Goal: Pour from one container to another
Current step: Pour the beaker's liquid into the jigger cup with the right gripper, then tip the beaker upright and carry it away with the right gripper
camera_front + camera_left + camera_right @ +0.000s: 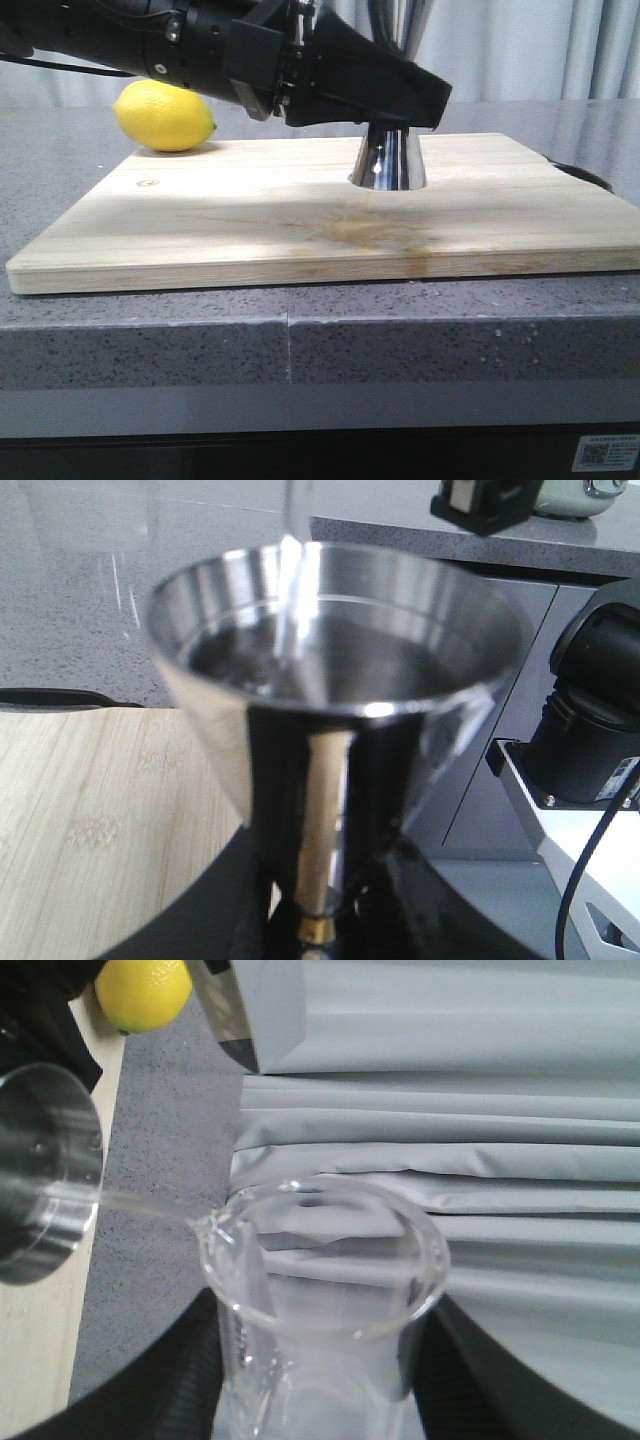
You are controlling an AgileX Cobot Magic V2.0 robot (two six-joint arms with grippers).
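The pouring is happening now — a thin clear stream point(150, 1205) runs from the lip of the glass beaker point(320, 1280) into the steel jigger point(330, 680). The beaker is see-through and round, tipped over in the right gripper's point(315, 1400) black fingers. The left gripper point(395, 105) pinches the shiny jigger at its gold waist, above the pale wooden board point(250, 225). Next, I think, comes tipping the beaker back gently before the cup overfills. Farther off sits a bumpy yellow lemon point(165, 115).
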